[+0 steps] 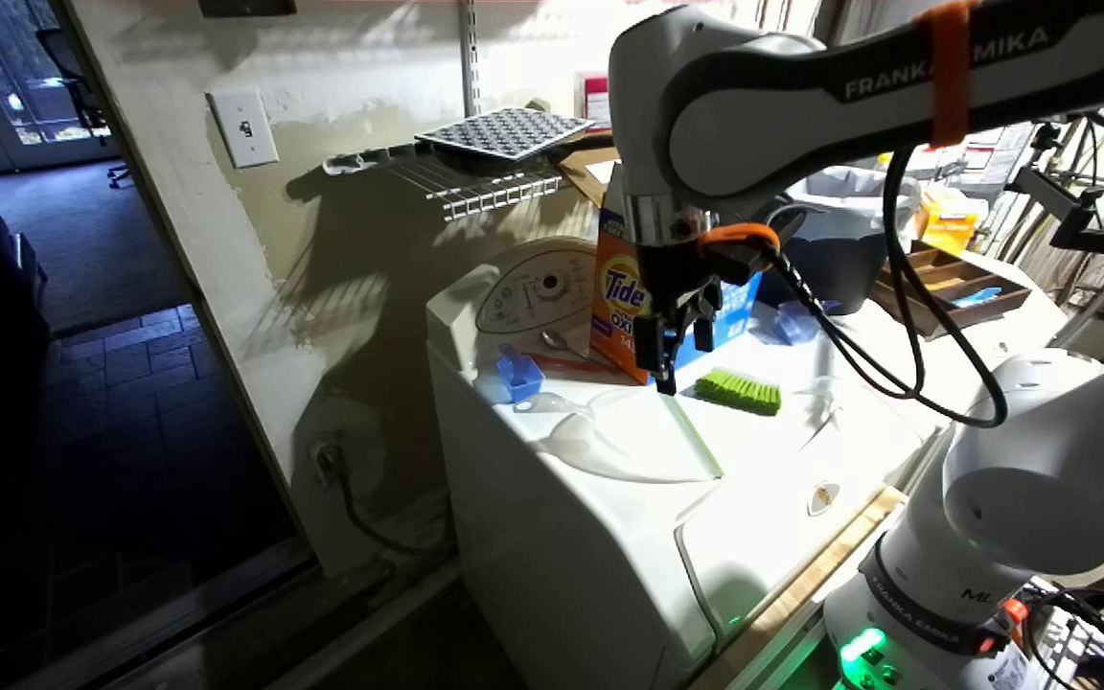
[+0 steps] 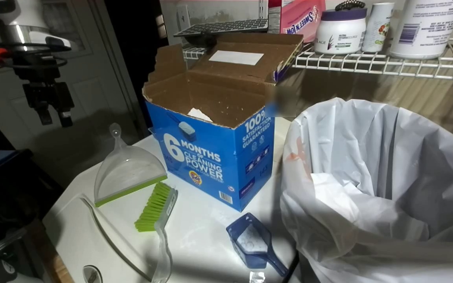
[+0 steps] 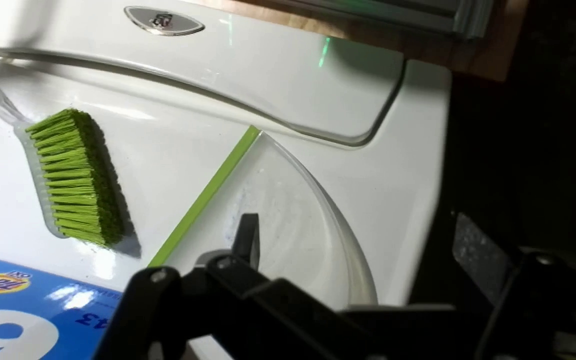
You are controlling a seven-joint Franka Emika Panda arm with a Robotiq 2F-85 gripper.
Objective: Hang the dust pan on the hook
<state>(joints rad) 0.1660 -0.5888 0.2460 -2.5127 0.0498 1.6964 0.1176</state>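
The dust pan [image 1: 624, 436] lies on the white washer top, a translucent pale scoop with a green lip. Its rounded handle [image 2: 115, 131] points toward the wall side in an exterior view. From above, the wrist view has the pan [image 3: 298, 215] partly covered by the gripper, its handle hidden there. My gripper [image 2: 56, 118] hangs in the air over that end of the washer, apart from the pan. Wide between its fingers [image 3: 248, 237] is a gap holding nothing. The hook cannot be made out in any view.
An open Tide box [image 2: 199, 153] stands close behind the pan. Beside it lies a green-bristled brush [image 2: 155, 208]. A blue scoop [image 1: 518, 376], a lined bin [image 2: 344, 157] and a wire shelf [image 1: 499, 199] are near. The washer's side edge [image 3: 430, 200] drops off beyond the pan.
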